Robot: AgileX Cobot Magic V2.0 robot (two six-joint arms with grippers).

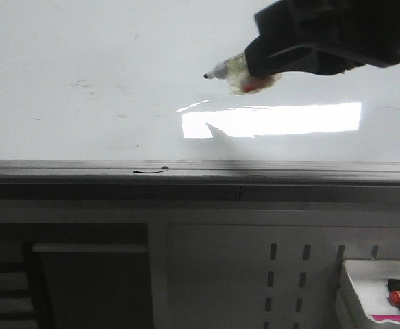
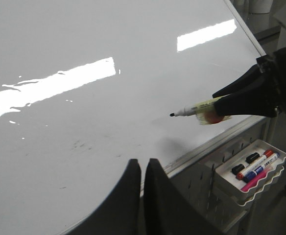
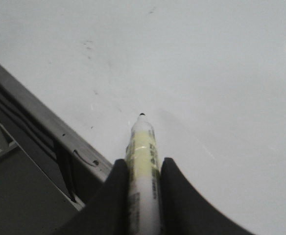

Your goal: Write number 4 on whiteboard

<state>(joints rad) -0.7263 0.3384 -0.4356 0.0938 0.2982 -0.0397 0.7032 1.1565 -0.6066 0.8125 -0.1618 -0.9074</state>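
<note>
The whiteboard is large, glossy and white, with faint grey smudges and a grey metal rim; it shows in all views. The number 4 is not in view. My right gripper is shut on a marker with a pale yellow-white barrel and a bare black tip. The tip points left and hangs a little above the board near its front edge; its shadow lies apart from it. The marker also shows in the left wrist view and between the right jaws. My left gripper is shut and empty over the front rim.
A short flat black squiggle ending in a dot lies on the front rim. A small white plastic tray hangs on the perforated panel below the board's right end and holds several markers.
</note>
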